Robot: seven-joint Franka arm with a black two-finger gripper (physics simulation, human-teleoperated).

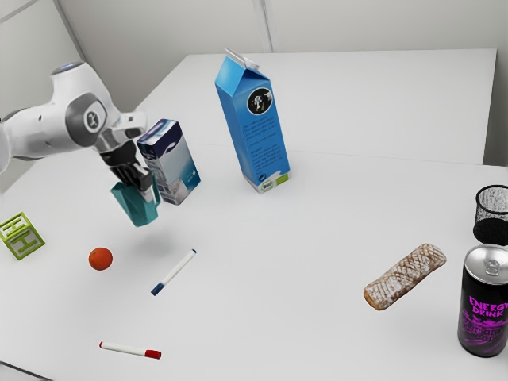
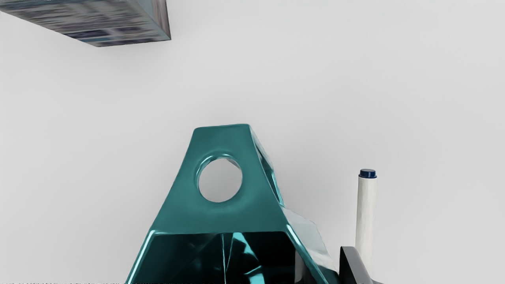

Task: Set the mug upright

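The teal mug (image 1: 136, 208) hangs above the table in the exterior view, somewhat tilted, its shadow beneath it. My gripper (image 1: 143, 187) is at its upper part, shut on the mug wall. In the wrist view the mug (image 2: 221, 219) shows its dark open mouth and a flat handle with a round hole. There my gripper (image 2: 325, 272) has one grey finger outside the wall and what looks like the other inside the mouth. The mug's base is hidden in the wrist view.
Right beside the mug stands a carton box (image 1: 171, 163), with a tall blue carton (image 1: 258, 131) farther off. An orange ball (image 1: 101, 259), green block (image 1: 22, 236), blue-capped marker (image 1: 174, 272) and red-capped marker (image 1: 130, 349) lie nearby. Bread (image 1: 405, 276), can (image 1: 484, 302) and mesh cup (image 1: 492, 214) are at the exterior view's right.
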